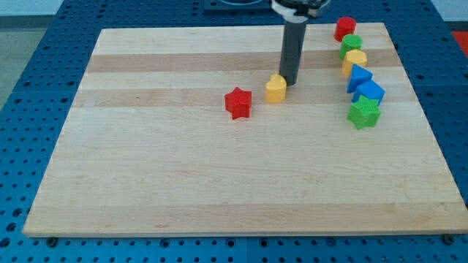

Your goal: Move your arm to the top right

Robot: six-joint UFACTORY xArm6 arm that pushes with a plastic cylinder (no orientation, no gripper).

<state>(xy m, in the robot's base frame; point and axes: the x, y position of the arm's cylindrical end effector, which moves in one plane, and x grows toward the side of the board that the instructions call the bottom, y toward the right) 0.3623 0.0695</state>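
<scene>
A pale wooden board with lengthwise grain lies on a blue perforated surface, which borders every board edge under even light.

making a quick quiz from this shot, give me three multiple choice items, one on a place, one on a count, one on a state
1. Where is my tip?
A. beside the yellow block in the middle
B. at the view's bottom left
C. beside the green star

2. How many blue blocks show?
A. none
B. two
C. four

3. The red star in the middle is
A. stacked on another block
B. off the board
C. lying alone, touching nothing

Answers: 1 A, the rod ends just right of the yellow block. 2 B, a blue block and a second blue block sit in the right-hand column. 3 C, bare board surrounds the red star.
</scene>
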